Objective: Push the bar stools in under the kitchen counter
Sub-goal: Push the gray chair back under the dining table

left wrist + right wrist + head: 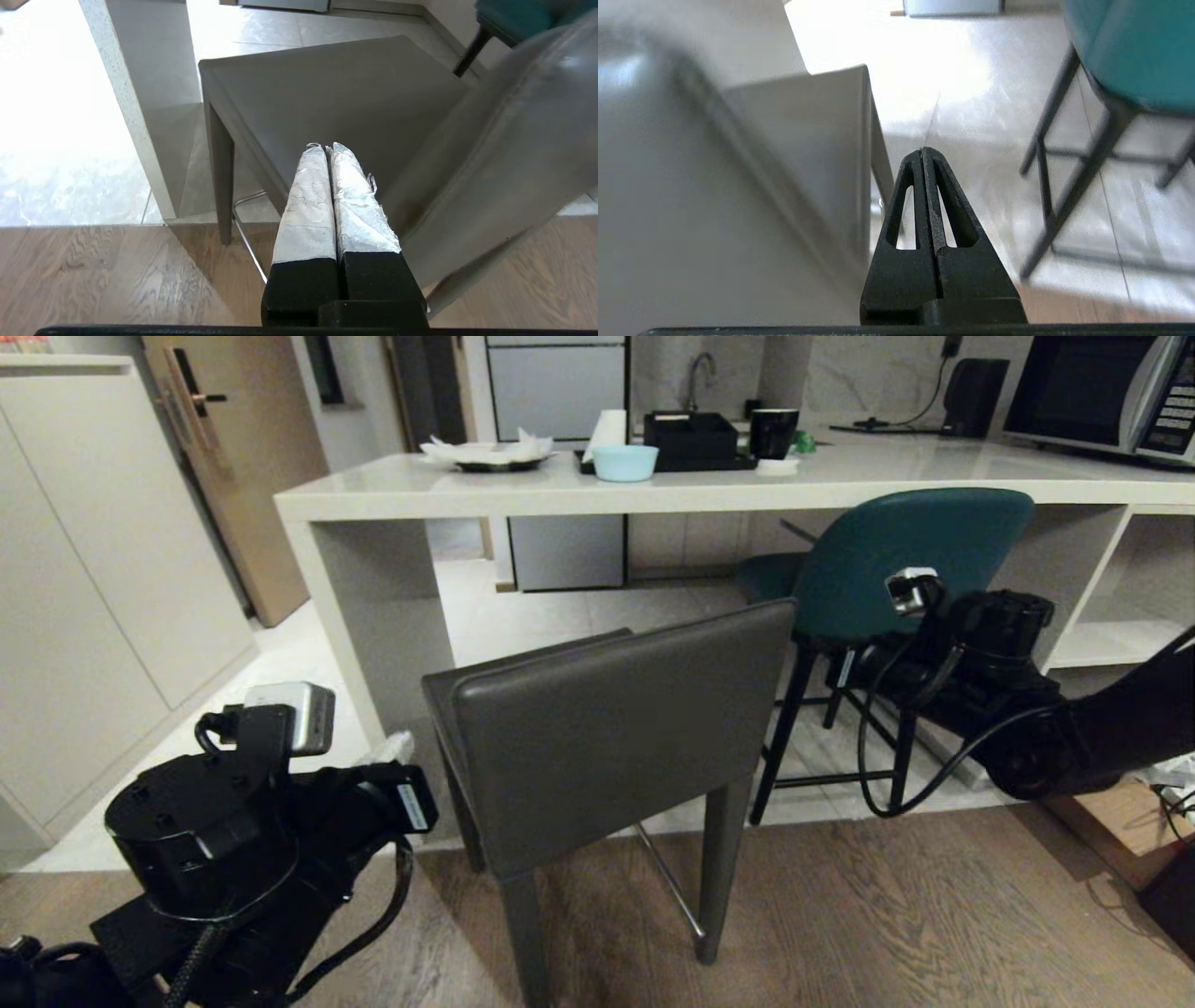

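Grey stool (616, 737) and teal stool (896, 569) stand apart — open floor between.

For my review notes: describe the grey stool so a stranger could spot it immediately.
Find the long cream kitchen counter. The grey stool stands before its open underside, nearest the camera. Unlike the teal stool beside it, with its curved back, it is angular with a square low back.

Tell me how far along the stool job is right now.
Done: the teal stool sits close in at the kitchen counter, its seat beneath the top. In hand: the left gripper and right gripper, both shut and empty, flank the grey stool, touching nothing visible. Left: that grey stool stands mostly out on the wood floor, backrest well short of the counter edge, waiting to be pushed in.
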Robot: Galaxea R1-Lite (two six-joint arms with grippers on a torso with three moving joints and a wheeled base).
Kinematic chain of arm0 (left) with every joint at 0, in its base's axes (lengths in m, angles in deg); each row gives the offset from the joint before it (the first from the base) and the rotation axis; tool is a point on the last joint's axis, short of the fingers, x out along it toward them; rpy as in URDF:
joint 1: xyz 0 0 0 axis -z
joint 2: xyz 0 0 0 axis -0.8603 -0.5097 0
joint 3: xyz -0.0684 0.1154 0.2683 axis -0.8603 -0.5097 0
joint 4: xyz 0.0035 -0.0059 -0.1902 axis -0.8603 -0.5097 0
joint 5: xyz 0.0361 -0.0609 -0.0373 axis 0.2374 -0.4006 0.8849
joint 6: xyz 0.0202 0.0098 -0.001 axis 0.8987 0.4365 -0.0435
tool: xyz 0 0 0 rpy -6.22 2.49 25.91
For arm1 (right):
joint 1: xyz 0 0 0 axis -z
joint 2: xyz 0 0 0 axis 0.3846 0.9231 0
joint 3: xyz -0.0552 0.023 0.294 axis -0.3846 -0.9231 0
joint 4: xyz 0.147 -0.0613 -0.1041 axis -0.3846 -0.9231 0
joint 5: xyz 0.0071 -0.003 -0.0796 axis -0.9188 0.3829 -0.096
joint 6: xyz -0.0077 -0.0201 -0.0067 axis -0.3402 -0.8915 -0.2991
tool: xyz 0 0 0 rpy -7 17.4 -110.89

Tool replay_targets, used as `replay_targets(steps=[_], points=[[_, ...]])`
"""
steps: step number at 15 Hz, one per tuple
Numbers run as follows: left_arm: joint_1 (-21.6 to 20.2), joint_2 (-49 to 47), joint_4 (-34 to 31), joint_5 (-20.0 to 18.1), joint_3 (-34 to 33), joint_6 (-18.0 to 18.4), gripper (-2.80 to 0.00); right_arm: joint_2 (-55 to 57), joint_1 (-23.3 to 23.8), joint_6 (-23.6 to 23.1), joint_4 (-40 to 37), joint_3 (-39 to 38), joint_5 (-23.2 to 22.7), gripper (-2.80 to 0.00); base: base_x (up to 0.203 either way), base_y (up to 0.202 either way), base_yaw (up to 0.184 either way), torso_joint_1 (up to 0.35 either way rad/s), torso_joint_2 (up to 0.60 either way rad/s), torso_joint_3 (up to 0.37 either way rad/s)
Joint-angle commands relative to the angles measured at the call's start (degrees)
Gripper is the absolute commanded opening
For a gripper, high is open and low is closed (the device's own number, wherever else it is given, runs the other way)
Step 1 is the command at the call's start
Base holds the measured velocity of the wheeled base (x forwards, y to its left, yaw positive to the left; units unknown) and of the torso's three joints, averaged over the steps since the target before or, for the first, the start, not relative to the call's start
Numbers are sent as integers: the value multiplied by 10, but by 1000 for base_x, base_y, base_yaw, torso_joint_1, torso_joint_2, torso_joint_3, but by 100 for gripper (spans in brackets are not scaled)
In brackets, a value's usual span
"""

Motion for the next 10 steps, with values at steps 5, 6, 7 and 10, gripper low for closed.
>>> replay_targets(steps=[5, 6, 7, 10], points=[[10, -58, 7, 7, 18, -4, -280, 155, -6, -8, -72, 225, -10, -280, 0, 0, 0, 0, 0, 0], [9, -65, 8, 7, 24, -7, -280, 158, -19, -8, -74, 226, -10, -280, 0, 0, 0, 0, 0, 0], [8, -71, 8, 7, 30, -9, -280, 160, -28, -8, -73, 219, -9, -280, 0, 0, 0, 0, 0, 0], [-14, -90, 7, -1, 58, -10, -280, 153, -43, -8, -69, 189, -9, -280, 0, 0, 0, 0, 0, 0]])
